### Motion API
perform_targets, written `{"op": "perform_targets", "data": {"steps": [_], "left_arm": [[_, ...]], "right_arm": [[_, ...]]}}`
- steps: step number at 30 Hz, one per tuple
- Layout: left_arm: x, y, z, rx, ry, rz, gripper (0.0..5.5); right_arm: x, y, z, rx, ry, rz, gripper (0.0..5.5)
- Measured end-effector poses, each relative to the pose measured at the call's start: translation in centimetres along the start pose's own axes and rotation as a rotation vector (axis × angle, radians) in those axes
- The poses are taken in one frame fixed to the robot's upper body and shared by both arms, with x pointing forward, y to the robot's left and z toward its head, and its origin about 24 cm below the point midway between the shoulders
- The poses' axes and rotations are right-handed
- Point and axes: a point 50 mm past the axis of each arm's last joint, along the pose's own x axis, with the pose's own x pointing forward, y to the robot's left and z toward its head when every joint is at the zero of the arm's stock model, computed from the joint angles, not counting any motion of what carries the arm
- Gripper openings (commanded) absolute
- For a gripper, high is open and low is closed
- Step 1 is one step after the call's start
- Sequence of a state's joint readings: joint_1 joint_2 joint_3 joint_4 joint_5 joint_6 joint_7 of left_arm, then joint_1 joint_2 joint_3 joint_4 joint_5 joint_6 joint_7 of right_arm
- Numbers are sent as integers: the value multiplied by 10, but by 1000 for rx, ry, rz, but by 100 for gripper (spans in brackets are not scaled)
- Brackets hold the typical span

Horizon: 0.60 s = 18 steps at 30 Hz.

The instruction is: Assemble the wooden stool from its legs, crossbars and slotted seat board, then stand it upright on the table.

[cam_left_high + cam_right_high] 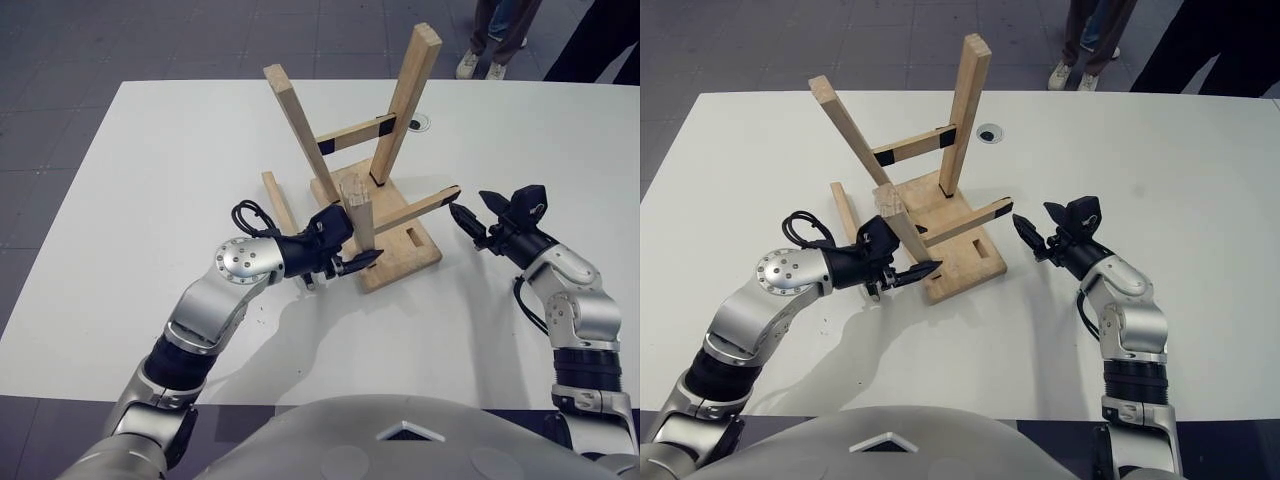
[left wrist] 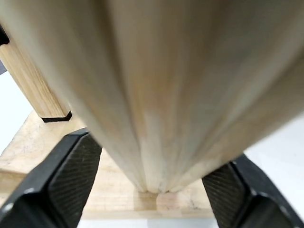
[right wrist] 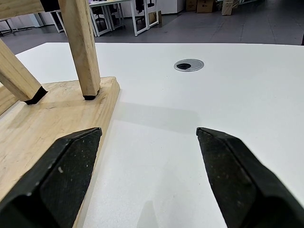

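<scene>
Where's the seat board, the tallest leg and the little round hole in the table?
seat board (image 1: 402,260), left eye view, bare near corner.
tallest leg (image 1: 405,105), left eye view, halfway up.
round hole (image 3: 189,65), right wrist view, its centre.

Bare pale wood on a matt white table (image 1: 150,200)
Seat board (image 1: 395,268) and leg (image 1: 357,205) show smooth, unvarnished grain; black finger pads (image 3: 66,166) look matt, finely textured.
</scene>
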State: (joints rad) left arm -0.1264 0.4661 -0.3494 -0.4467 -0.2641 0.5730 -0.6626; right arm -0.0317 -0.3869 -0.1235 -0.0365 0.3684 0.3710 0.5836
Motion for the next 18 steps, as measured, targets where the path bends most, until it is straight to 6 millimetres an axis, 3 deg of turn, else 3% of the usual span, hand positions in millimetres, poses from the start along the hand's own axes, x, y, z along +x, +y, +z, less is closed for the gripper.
{"op": "perform_targets", "data": {"steps": [4, 7, 13, 18], "left_arm": [[-2, -6, 6, -26, -43, -40, 443], [-11, -10, 8, -25, -26, -69, 452], [-58, 4, -4, 6, 135, 52, 452], [-86, -4, -3, -37, 156, 262, 452]], "right_arm": [[0, 0, 0, 0, 0, -1, 370], [0, 0, 0, 1, 0, -3, 370], [-3, 1, -2, 7, 0, -16, 370], [-4, 0, -2, 10, -7, -28, 370]]}}
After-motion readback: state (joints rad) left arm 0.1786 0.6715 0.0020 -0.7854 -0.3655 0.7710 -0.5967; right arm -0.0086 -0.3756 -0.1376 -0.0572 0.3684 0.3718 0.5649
